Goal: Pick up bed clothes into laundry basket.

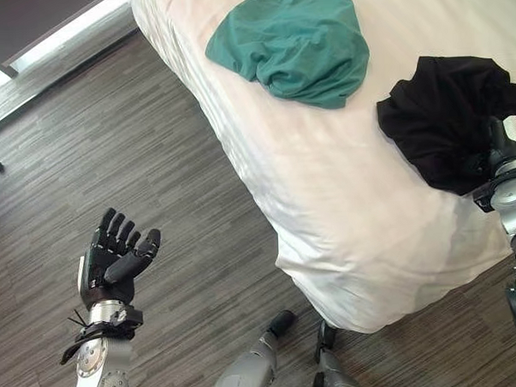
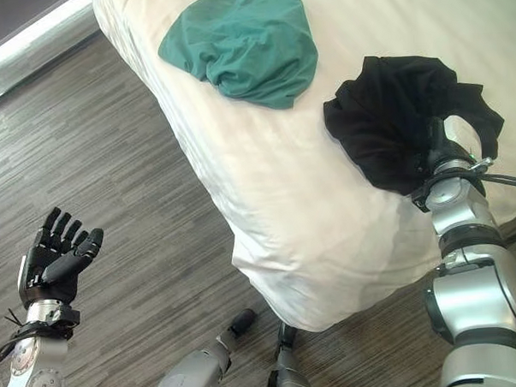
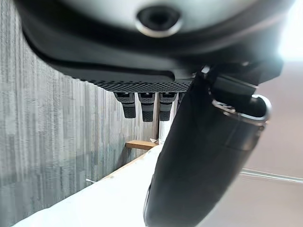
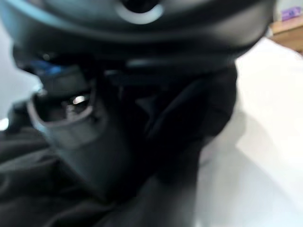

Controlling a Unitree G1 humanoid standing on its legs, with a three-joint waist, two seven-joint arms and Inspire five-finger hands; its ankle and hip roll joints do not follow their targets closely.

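A green garment [image 1: 290, 46] lies crumpled on the white bed [image 1: 327, 199], near its left edge. A black garment [image 1: 443, 108] is bunched to the right of it, close to the bed's near corner. My right hand [image 2: 435, 139] is pushed into the black garment from the near side, and the black cloth [image 4: 28, 189] bunches around it in the right wrist view. My left hand [image 1: 115, 255] is raised over the floor, well left of the bed, open with straight fingers [image 3: 147, 106] and holding nothing.
Grey wood-pattern floor [image 1: 136, 147] stretches left of the bed. The bed's near corner [image 1: 366, 309] overhangs it, with the sheet hanging down. A dark wall with a pale skirting strip [image 1: 63, 35] runs along the far left.
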